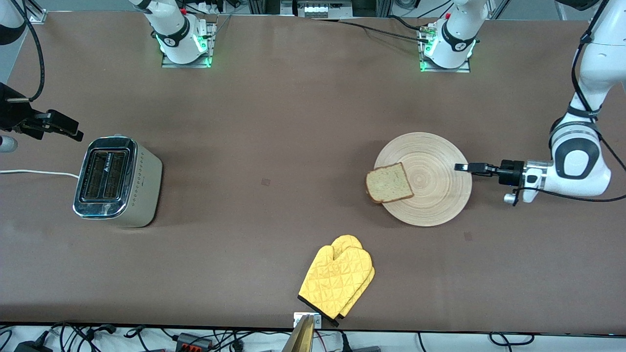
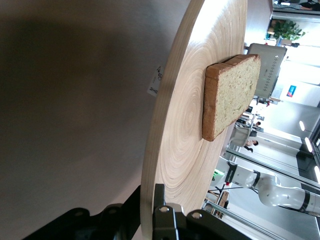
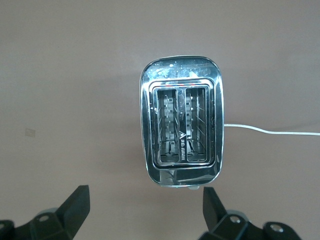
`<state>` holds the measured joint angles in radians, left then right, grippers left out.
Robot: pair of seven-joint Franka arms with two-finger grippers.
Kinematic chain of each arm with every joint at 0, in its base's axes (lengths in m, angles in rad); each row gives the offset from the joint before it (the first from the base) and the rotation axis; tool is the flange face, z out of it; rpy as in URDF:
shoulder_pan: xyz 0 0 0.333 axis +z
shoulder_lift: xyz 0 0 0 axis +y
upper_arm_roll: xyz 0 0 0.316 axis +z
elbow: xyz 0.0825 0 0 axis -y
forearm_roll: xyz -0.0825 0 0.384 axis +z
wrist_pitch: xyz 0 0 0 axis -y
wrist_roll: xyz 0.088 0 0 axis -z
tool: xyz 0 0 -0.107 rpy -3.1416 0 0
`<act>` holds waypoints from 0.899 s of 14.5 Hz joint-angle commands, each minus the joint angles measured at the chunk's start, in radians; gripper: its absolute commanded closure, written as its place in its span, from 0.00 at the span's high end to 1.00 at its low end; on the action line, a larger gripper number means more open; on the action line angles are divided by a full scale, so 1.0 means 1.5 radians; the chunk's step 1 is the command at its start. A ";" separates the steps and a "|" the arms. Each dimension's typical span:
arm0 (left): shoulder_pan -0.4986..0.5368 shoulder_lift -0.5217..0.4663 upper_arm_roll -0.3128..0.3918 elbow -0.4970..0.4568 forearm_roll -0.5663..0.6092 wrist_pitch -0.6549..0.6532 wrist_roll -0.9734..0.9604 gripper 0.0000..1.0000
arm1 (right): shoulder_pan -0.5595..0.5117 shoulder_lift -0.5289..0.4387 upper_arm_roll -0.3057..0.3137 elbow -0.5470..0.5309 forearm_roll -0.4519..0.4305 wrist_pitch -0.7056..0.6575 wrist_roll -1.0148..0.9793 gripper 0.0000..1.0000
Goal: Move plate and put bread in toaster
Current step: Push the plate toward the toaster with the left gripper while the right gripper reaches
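One slice of bread (image 1: 389,183) overhung the plate (image 1: 435,195) rim toward the toaster (image 1: 117,182). Our left tool (image 1: 462,167) pinched the rim at its own end; a tilt could spill the slice. Our right tool (image 1: 73,133) hung spread, empty, beside the toaster.

Left claw (image 1: 462,167) clamped; right claw (image 1: 73,132) spread.

- Even, bright overhead light; soft shadows beside the toaster (image 1: 117,181) and plate (image 1: 430,186).
- Glare on the toaster's chrome top.
- Bright background washes out past the plate.
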<state>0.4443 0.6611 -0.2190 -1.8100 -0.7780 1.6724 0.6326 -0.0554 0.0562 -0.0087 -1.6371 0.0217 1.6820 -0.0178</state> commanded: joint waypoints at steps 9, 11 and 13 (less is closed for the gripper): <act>-0.211 0.058 -0.001 0.032 -0.221 -0.012 -0.001 0.00 | -0.003 -0.007 0.005 -0.010 0.002 0.010 -0.011 1.00; -0.242 0.058 -0.001 0.034 -0.237 0.011 -0.001 0.00 | -0.004 -0.007 0.005 -0.010 -0.002 0.010 -0.012 1.00; -0.270 0.058 -0.001 0.045 -0.242 0.036 -0.002 0.00 | -0.004 -0.007 0.005 -0.010 -0.006 0.010 -0.012 1.00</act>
<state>0.0717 0.7450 -0.2232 -1.7811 -1.1073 1.7208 0.6315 -0.0540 0.0580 -0.0073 -1.6375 0.0200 1.6904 -0.0179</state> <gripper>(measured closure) 0.885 0.000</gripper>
